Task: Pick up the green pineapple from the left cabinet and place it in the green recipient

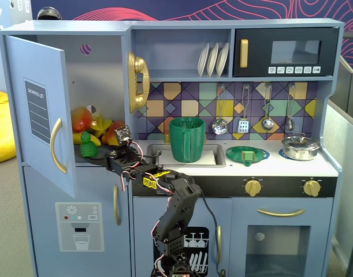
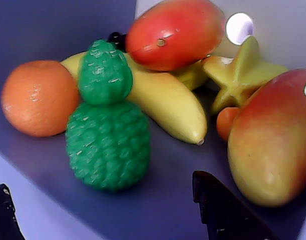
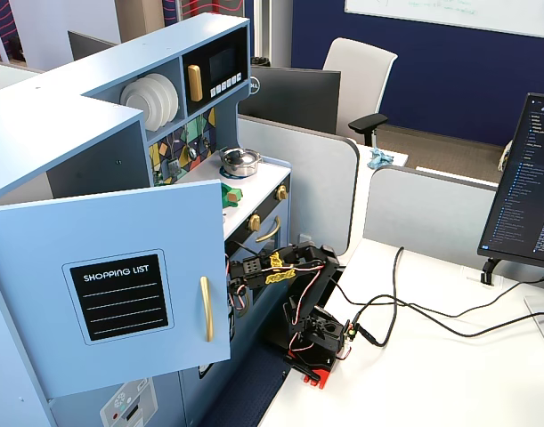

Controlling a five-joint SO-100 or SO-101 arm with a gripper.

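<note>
The green pineapple (image 2: 107, 135) stands upright on the shelf of the open left cabinet (image 1: 40, 109), at its front edge (image 1: 86, 147). My gripper (image 2: 102, 182) is open, with one black finger (image 2: 223, 210) at the lower right and the other at the lower left of the wrist view. The pineapple stands just beyond the fingertips, untouched. In a fixed view my gripper (image 1: 101, 154) reaches into the cabinet beside the pineapple. The green recipient (image 1: 186, 140), a ribbed dark-green cup, stands in the sink. The cabinet door (image 3: 120, 294) hides my fingertips in the other fixed view.
Around the pineapple lie an orange (image 2: 40, 97), a banana (image 2: 163, 100), a mango (image 2: 175, 32), a starfruit (image 2: 240, 72) and a second mango (image 2: 273, 140) close to the right finger. A flat green plate (image 1: 247, 154) and a pot (image 1: 300, 147) sit on the counter.
</note>
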